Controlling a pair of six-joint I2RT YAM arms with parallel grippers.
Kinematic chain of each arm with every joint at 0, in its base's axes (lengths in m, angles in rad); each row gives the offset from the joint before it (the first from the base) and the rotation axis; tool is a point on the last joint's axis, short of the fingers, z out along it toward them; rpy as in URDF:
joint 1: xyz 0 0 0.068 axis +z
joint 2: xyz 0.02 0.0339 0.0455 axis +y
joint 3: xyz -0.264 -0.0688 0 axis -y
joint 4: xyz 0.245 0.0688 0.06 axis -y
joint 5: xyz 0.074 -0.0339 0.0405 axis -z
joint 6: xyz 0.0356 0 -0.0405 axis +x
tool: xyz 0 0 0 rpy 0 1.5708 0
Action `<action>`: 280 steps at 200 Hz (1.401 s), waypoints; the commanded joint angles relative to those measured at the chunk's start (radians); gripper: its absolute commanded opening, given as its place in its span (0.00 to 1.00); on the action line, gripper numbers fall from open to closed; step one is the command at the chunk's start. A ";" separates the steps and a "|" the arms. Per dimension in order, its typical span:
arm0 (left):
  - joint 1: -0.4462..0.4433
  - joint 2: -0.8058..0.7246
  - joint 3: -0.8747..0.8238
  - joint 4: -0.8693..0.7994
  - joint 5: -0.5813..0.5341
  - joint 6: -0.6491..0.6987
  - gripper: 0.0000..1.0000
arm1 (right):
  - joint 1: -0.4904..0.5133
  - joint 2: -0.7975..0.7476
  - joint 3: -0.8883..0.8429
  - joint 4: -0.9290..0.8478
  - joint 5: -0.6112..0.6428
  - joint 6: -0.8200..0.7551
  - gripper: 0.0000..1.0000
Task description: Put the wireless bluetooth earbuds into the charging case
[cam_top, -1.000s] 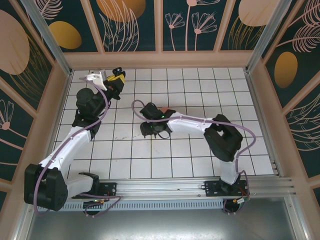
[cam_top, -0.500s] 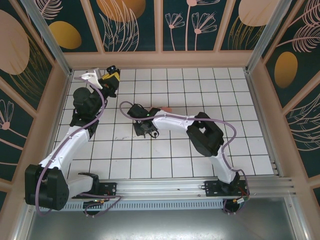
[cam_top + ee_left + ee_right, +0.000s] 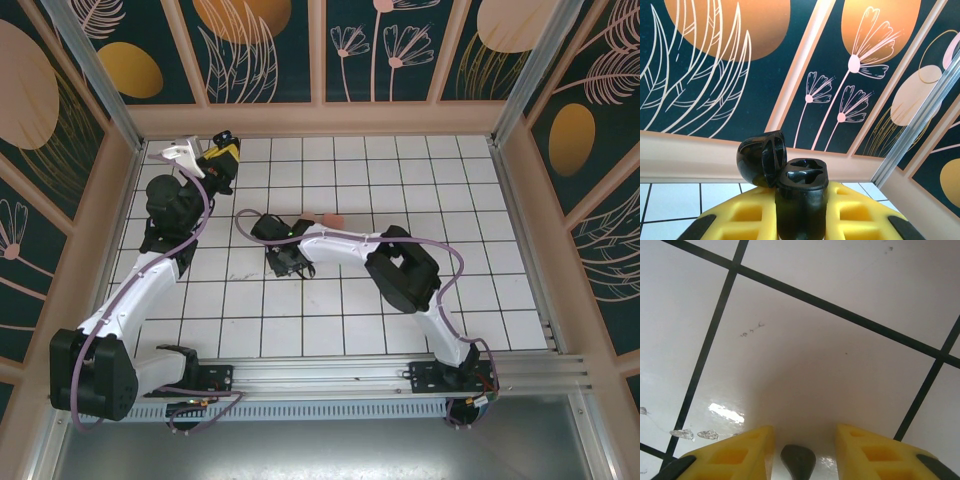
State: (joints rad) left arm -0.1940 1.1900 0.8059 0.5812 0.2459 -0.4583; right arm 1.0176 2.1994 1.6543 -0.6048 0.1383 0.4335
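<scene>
The black bud [image 3: 798,462] lay right between the spread fingers of the right gripper [image 3: 804,440]. The left gripper [image 3: 802,212] clamped the open case [image 3: 801,176].

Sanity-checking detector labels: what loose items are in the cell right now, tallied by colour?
black charging case: 1
dark earbud: 1
pale pink item, too small to identify: 1
Total: 3
</scene>
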 commanded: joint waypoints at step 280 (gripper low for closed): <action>0.005 -0.056 -0.152 0.263 0.227 -0.002 0.00 | -0.142 -0.513 -0.144 0.044 0.157 -0.050 0.17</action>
State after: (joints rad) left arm -0.1898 1.1584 0.7418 0.6609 0.4263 -0.4580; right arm 0.8993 1.7676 1.5181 -0.5785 0.2646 0.4316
